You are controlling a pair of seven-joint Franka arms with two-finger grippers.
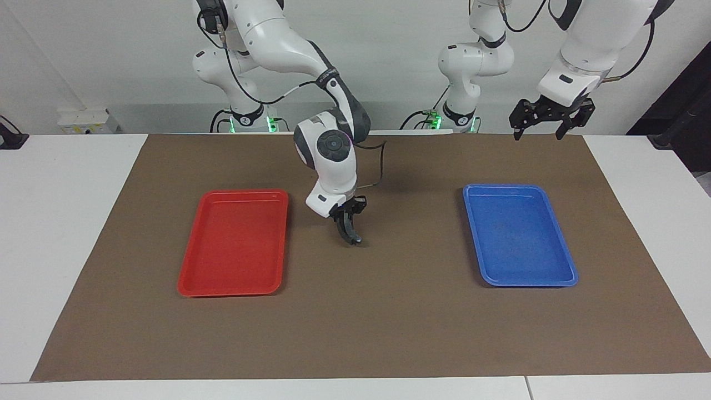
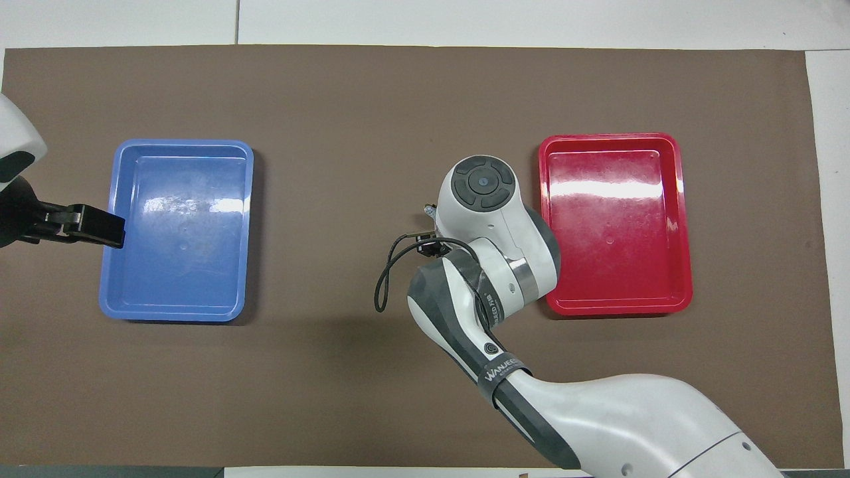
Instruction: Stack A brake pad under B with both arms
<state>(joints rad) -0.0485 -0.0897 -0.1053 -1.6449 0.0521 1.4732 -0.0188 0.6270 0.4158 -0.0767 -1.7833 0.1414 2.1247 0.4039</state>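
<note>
- Hanging nose-down over the middle of the brown mat (image 1: 389,333) is the right gripper (image 1: 345,216), its fingers pinched tight on B (image 1: 351,233), the dark crescent brake piece.
- B dangles on edge below the fingers, its lower tip right down at the mat; whether it touches, I cannot tell.
- The A brake pad cannot be picked out apart from B in the facing view, and in the overhead view the right arm's wrist covers that spot.
- In the facing view the red tray (image 1: 191,280) lies at nine o'clock from B, close by, and the blue tray (image 1: 572,278) at three o'clock, well apart.
- The left gripper (image 1: 537,133) waits high at one o'clock from the blue tray, fingers spread wide and holding nothing.
- From overhead, it covers the blue tray's rim at nine o'clock.
</note>
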